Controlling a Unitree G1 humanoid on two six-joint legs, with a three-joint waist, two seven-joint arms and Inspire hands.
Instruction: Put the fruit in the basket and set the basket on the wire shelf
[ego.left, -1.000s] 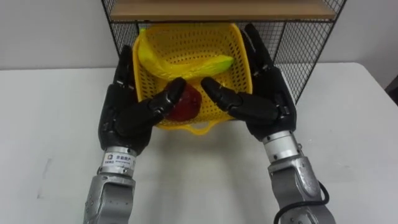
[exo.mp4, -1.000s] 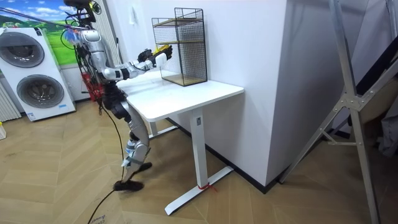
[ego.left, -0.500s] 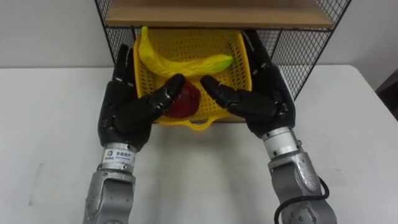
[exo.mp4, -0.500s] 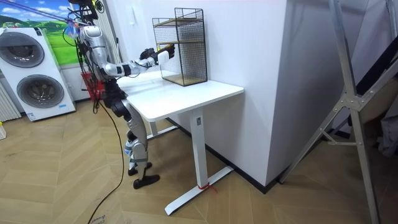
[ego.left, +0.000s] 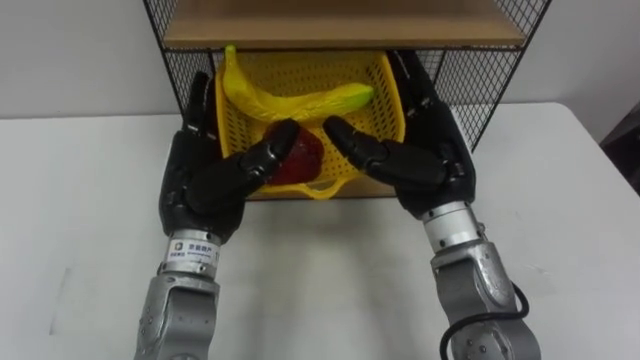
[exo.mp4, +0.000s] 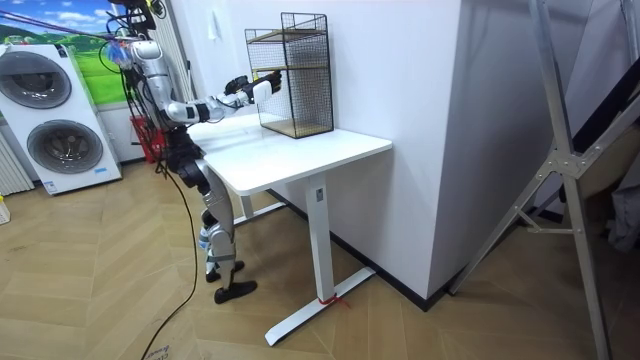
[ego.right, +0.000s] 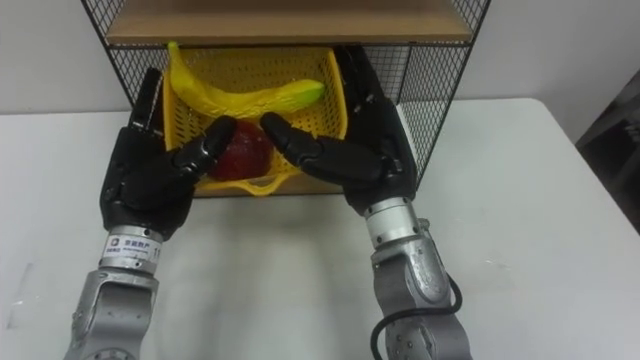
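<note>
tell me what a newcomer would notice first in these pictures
The bright yellow basket, holding a banana and a red fruit, is at the mouth of the wire shelf, held up in the air. The black left hand and right hand flank it, fingers straight along its sides and thumbs reaching across its front. All of this is above a white table.
</note>
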